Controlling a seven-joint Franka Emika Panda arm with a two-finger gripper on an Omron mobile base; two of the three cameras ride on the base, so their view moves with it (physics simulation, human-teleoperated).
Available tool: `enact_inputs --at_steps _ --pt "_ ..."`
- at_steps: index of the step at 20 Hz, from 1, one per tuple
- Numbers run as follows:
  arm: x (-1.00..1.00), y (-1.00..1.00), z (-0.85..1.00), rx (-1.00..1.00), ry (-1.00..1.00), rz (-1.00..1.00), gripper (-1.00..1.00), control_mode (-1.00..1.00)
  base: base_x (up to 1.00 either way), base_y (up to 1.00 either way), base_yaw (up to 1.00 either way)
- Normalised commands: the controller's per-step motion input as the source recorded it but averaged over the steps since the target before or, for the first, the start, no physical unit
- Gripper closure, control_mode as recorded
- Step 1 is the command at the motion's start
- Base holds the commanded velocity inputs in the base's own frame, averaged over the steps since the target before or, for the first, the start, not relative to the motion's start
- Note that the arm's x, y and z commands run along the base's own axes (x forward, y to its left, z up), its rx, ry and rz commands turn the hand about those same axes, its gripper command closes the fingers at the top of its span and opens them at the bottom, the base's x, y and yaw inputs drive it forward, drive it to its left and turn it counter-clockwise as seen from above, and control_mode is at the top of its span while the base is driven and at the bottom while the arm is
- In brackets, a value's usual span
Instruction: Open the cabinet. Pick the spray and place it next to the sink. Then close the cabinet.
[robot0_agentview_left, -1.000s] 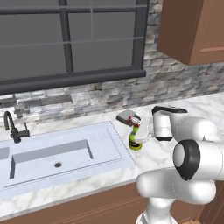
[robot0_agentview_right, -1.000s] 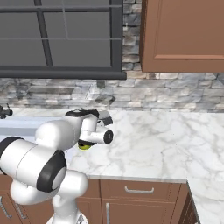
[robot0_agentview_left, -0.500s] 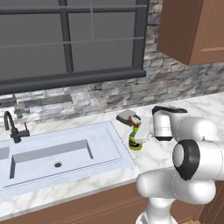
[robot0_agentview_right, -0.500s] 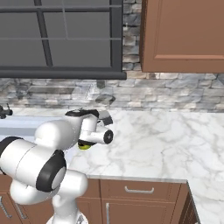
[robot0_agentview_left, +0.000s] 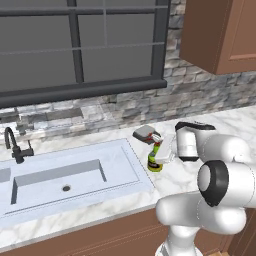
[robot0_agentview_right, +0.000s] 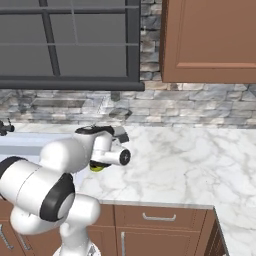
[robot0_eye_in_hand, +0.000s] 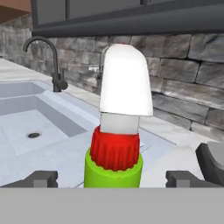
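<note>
The spray (robot0_agentview_left: 156, 159), a green bottle with a white nozzle, stands upright on the marble counter just right of the sink (robot0_agentview_left: 65, 175). My gripper (robot0_agentview_left: 164, 156) is level with it and open. In the hand view the spray (robot0_eye_in_hand: 114, 162) rises between the two dark fingertips (robot0_eye_in_hand: 41, 178), which stand wide apart on either side with a gap to each. A yellow-green edge of the spray (robot0_agentview_right: 98, 167) peeks out under the hand in the right base view. The brown cabinet (robot0_agentview_right: 210, 40) hangs above the counter to the right, and its door is shut.
A dark curved faucet (robot0_agentview_left: 15, 145) stands at the sink's far left. A small grey object (robot0_agentview_left: 145, 133) lies on the counter just behind the spray. A dark-framed window (robot0_agentview_left: 75, 45) spans the stone wall. Drawer fronts (robot0_agentview_right: 160, 217) run below the counter.
The fingers have spread apart and let go of the spray. The bottle and the arm stay where they were.
</note>
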Motion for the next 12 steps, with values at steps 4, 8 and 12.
enact_inputs --at_steps 4,8,12 --pt "-0.13 -0.28 0.00 0.00 0.00 0.00 -1.00 -1.00 0.00 0.00 0.00" --pt "-0.13 -0.27 0.00 0.00 0.00 0.00 -1.00 -1.00 0.00 0.00 0.00" --pt "-0.02 -0.21 0.00 0.00 0.00 0.00 -1.00 -1.00 0.00 0.00 0.00"
